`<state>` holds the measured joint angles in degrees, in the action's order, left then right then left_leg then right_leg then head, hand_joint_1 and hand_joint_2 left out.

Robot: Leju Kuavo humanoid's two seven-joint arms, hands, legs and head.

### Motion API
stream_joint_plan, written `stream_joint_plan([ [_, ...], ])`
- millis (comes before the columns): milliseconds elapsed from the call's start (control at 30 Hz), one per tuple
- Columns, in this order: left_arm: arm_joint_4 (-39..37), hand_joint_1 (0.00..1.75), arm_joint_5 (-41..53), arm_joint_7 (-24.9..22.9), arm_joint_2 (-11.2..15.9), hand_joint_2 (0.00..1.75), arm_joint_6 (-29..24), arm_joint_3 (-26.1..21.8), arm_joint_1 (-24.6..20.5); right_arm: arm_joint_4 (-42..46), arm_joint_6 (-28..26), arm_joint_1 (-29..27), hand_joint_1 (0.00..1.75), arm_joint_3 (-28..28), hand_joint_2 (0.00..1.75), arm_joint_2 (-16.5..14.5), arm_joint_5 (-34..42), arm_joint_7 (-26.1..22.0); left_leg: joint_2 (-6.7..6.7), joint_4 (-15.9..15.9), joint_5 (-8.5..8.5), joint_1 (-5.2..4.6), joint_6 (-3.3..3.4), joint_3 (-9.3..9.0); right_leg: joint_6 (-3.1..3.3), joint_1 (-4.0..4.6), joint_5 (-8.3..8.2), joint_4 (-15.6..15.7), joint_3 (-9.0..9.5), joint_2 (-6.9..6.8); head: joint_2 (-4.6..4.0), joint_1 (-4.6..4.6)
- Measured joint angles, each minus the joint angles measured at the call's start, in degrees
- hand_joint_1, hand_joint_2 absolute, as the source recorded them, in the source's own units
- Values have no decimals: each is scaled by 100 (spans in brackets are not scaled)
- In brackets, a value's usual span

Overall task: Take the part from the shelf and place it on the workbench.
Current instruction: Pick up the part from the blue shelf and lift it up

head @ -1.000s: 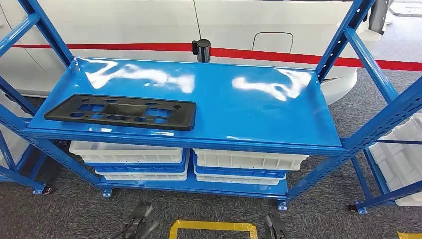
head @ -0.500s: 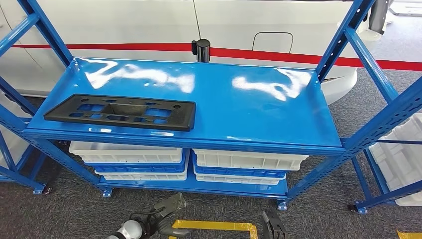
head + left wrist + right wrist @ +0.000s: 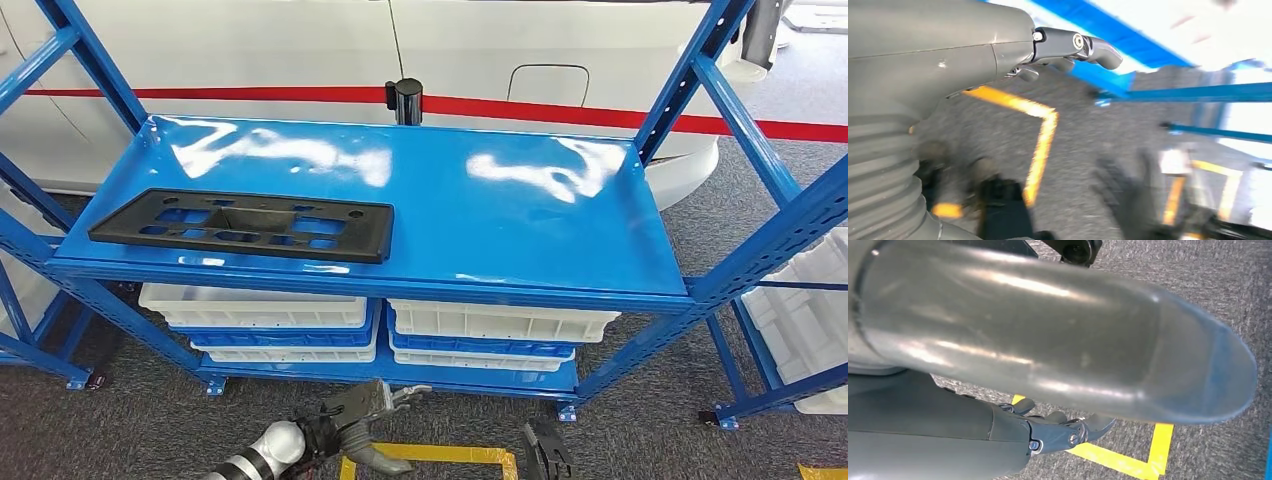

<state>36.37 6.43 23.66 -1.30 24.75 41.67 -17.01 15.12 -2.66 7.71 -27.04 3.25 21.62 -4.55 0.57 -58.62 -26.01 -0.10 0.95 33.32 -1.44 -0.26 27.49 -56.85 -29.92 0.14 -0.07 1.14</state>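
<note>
Right hand point(image 3: 548, 455) cut off by frame edge (fingers unclear)

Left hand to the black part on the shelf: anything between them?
In the head view, the left hand is low over the floor; between it and the black part sit the shelf's front edge and the white bins underneath.

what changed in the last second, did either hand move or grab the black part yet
The left hand has risen from the bottom edge of the head view, up and toward the shelf, its silver arm now showing; it holds nothing. The right hand stayed low near the yellow floor tape. The black part lies untouched on the shelf.
</note>
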Motion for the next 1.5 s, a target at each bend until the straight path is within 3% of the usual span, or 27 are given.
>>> stream_joint_plan([
  [367,1409,0,-473,60,63,175,-37,15,-140,0,16,-53,0,6,0,-4,14,-159,0,0,0,-1,0,1,-3,0,-2,0,0,0,0,1],
  [567,2712,0,-848,214,92,175,-256,-56,-62,-8,14,-161,0,41,0,-4,61,-352,0,0,0,-1,0,3,-3,0,-2,0,0,-2,0,1],
  [633,3157,0,-684,202,87,175,-708,-148,44,-17,-8,-205,0,74,0,-7,115,-423,0,0,-1,-1,0,3,-3,0,-2,0,0,-2,0,1],
  [867,4371,0,1196,313,54,175,-3174,-633,651,-44,-79,-365,0,230,0,-34,256,-590,0,0,-1,0,0,4,-3,0,-1,0,-3,-2,0,1],
  [1000,4679,0,1921,160,51,175,-3780,-796,858,-54,-92,-404,0,285,0,-46,269,-605,0,0,-1,0,0,4,-3,0,-1,0,-3,-3,0,0],
  [1133,4757,0,3247,-320,61,175,-4621,-946,985,-69,-95,-428,0,344,0,-68,301,-623,0,0,0,0,0,3,-3,0,-2,0,-1,-3,0,0],
  [1267,4756,0,4399,-786,122,175,-5148,-1131,1081,-82,-105,-459,0,406,0,-97,335,-648,0,0,0,0,0,4,-4,0,-2,0,-1,-3,0,0],
  [1500,4750,0,5275,-1255,322,175,-5276,-1421,1186,-102,-118,-515,0,496,0,-122,374,-663,0,0,-1,0,0,4,-3,0,-1,0,-3,-3,0,1],
])
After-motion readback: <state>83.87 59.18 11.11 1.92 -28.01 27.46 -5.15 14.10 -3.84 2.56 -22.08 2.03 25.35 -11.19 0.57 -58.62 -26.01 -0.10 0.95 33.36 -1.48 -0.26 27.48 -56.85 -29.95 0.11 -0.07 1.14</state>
